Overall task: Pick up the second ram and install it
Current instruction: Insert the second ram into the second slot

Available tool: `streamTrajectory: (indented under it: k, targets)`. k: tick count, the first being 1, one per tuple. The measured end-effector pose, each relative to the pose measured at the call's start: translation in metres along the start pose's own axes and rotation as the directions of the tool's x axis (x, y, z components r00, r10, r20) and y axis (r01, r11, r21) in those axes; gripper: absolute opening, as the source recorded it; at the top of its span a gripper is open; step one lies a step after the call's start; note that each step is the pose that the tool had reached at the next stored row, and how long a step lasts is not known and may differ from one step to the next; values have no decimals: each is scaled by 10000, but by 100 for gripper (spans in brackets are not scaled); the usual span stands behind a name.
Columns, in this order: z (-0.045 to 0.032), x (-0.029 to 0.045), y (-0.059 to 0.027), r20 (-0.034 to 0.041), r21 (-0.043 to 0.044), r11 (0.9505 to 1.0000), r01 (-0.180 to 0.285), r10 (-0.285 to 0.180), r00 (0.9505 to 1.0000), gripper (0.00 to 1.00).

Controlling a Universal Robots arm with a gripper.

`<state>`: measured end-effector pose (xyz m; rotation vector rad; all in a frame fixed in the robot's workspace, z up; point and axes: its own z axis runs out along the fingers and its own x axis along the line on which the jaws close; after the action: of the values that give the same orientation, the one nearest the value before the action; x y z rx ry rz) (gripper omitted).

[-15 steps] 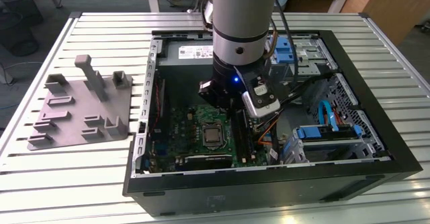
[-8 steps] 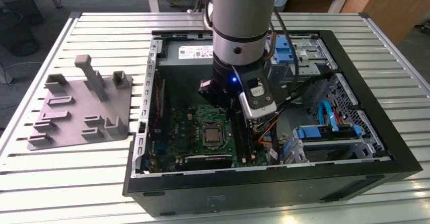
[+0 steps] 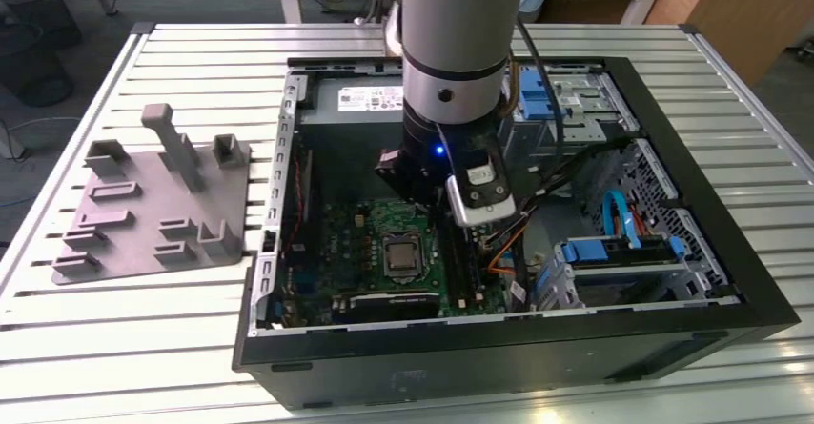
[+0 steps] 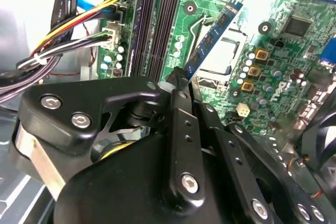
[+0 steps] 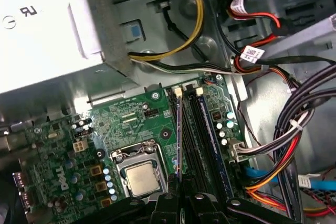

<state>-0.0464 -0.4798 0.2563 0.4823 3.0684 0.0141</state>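
The second ram [image 4: 214, 34] is a thin bluish-green stick, and my gripper [image 4: 181, 78] is shut on one end of it inside the open computer case [image 3: 295, 119]. It hangs over the green motherboard [image 4: 273, 51], between the CPU socket [image 4: 223, 56] and the long black slots [image 4: 157, 19]. In the first wrist view the second ram [image 5: 179, 140] shows edge-on above my gripper [image 5: 179, 196], running along the slot nearest the CPU socket [image 5: 140, 177]. I cannot tell whether it touches that slot. My arm [image 3: 445, 81] reaches down into the case.
Another bluish stick [image 5: 214, 145] stands in an outer slot. Cable bundles [image 5: 294, 129] crowd that side, and a silver power supply [image 5: 47, 30] sits beyond the board. Blue drive brackets [image 3: 611, 252] lie at the exterior view's right. A grey fixture [image 3: 159, 205] rests on the table.
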Motion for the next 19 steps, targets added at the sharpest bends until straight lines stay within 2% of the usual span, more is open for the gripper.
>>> streamTrajectory:
  k: [2,5,9,13,16,18,19]
  targets:
    - [0,0,0,-1,-5,9999,144,-144,9999,14]
    - [2,0,0,-9,-24,9976,693,-693,9976,14]
    - [4,0,0,-17,-49,9899,1415,-1415,9899,14]
    - [8,0,0,-23,-75,9769,2134,-2134,9770,14]
    - [12,0,0,-26,-94,9640,2657,-2657,9641,14]
    - [14,0,0,-27,-108,9536,3009,-3009,9536,14]
    - [13,0,0,-28,-111,9514,3078,-3078,9514,14]
